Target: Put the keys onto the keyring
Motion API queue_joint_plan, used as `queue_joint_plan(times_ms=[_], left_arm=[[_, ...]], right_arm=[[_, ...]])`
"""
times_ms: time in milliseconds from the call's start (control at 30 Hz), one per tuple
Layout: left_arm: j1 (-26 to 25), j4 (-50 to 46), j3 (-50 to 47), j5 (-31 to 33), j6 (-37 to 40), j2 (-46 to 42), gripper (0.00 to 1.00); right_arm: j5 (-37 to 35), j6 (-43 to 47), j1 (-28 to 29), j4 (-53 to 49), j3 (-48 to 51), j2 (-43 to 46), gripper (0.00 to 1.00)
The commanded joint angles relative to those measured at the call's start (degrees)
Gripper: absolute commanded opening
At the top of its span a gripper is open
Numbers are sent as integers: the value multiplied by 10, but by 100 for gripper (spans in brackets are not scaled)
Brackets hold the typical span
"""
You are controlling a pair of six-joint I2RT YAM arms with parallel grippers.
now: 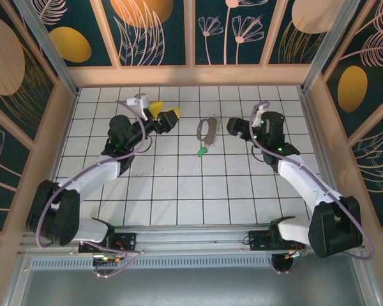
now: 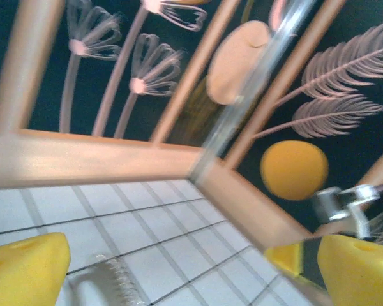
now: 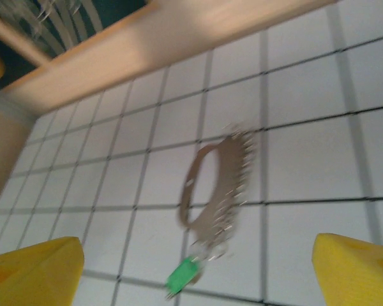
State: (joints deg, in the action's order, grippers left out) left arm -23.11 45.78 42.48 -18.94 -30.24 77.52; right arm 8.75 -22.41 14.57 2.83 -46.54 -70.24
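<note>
From where I stand the right gripper [image 1: 235, 126] has its yellow pads [image 3: 35, 271] spread wide and empty. Just ahead of it the green-headed key [image 3: 182, 275] lies flat on the tiled table [image 1: 179, 191], touching the near end of the keyring [image 3: 217, 185], which stretches away beyond. Past the ring the left gripper [image 1: 166, 115] hangs just as wide and empty. I can't tell whether the key is threaded on, so I'd judge the joining step either just done or about to begin. If it isn't on, one gripper must pin the thin loop while the other pinches the small green head.
</note>
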Motion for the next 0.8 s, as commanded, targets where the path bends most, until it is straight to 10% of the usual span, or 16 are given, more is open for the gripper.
queue_joint_plan(times_ms=[0, 233, 767], left_arm=[[6, 17, -74, 179, 118, -53, 99], [40, 66, -179, 343, 236, -106, 99], [167, 256, -342, 438, 260, -30, 99]], right_arm=[[-100, 9, -34, 45, 16, 12, 95], [-191, 56, -91, 176, 70, -15, 99], [-261, 163, -147, 356, 195, -72, 99]])
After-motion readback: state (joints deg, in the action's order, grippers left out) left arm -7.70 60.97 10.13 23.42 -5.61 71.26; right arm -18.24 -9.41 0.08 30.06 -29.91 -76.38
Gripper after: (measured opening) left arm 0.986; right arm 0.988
